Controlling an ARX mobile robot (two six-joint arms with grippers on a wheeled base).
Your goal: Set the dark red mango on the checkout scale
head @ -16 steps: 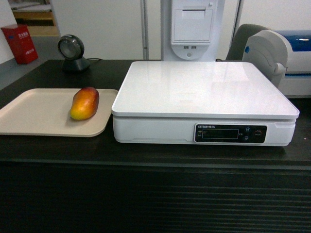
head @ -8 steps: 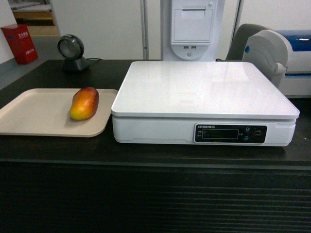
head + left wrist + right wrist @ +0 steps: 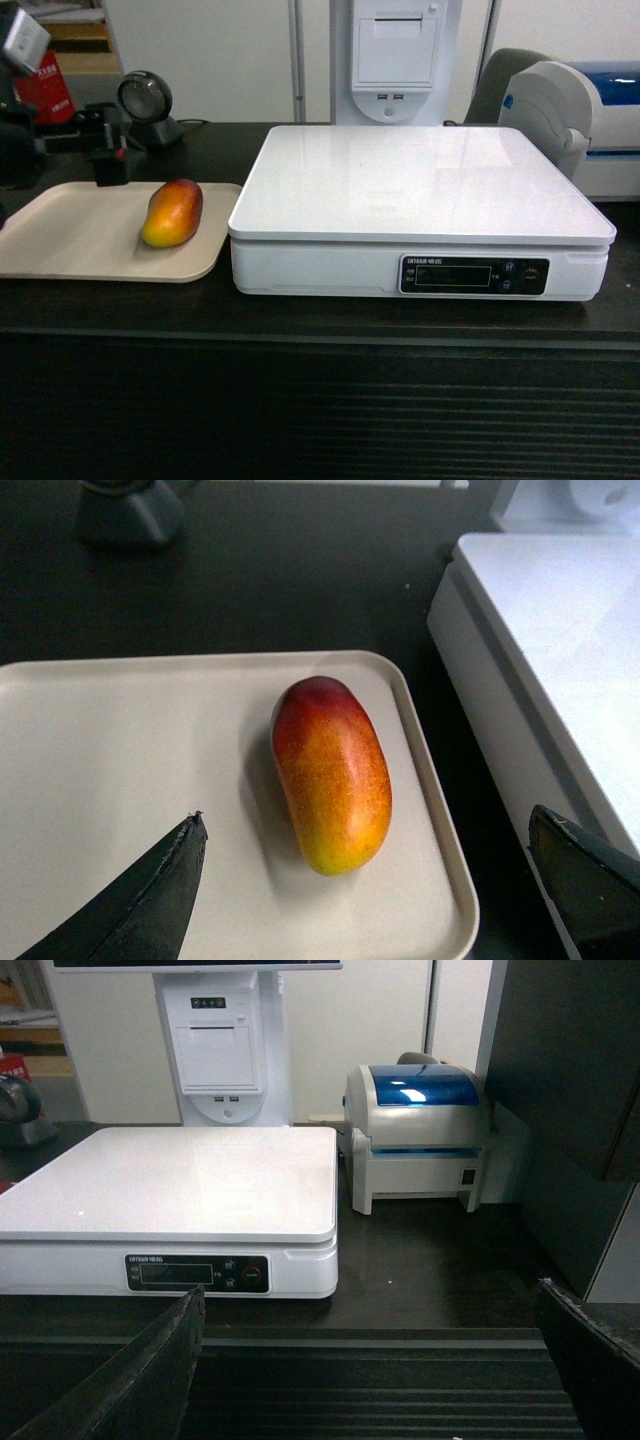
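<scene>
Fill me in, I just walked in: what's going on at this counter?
The left gripper hangs open over the beige tray, jaws spread short of the dark red mango without touching it. The scale beside the tray has nothing on its platform. The right gripper waits open, facing the scale's front.

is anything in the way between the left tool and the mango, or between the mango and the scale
Nothing visible blocks either. The left tool is open with the dark red mango lying bare on the beige tray ahead of it. The scale sits right beside the tray; only its raised platform edge needs clearing.
</scene>
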